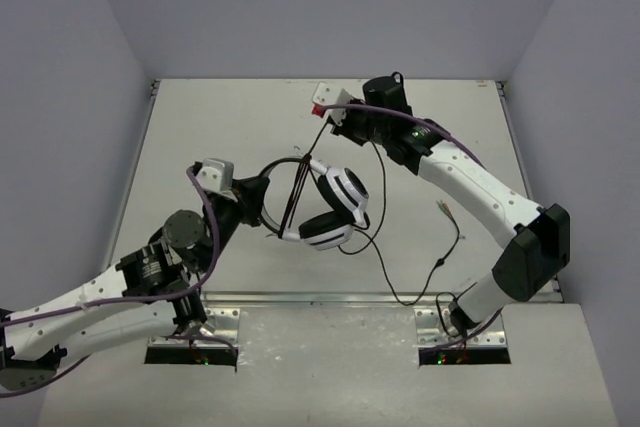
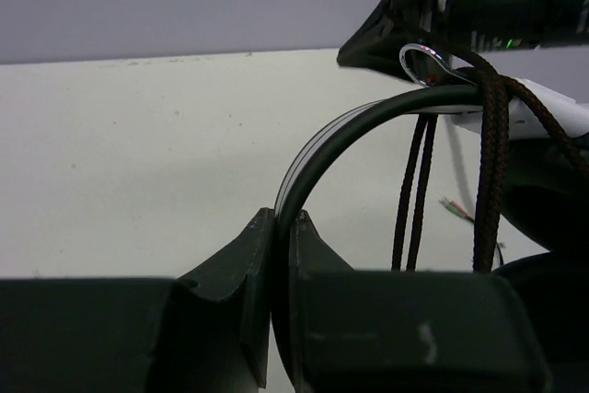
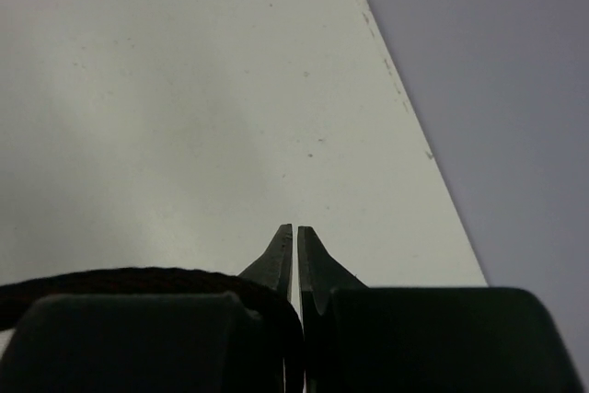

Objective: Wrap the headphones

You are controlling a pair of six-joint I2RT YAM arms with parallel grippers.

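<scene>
Two pinches hold the headphones (image 1: 338,209) crosswise: headband (image 2: 368,121) leftward in left hand (image 2: 281,220), cable (image 3: 138,279) in right hand (image 3: 294,231).

Lab robot cell: white table (image 1: 250,127), plain grey walls (image 1: 330,7).

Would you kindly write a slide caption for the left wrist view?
Left fingers pinch the headphones by their black headband, the cable draped over it.
</scene>
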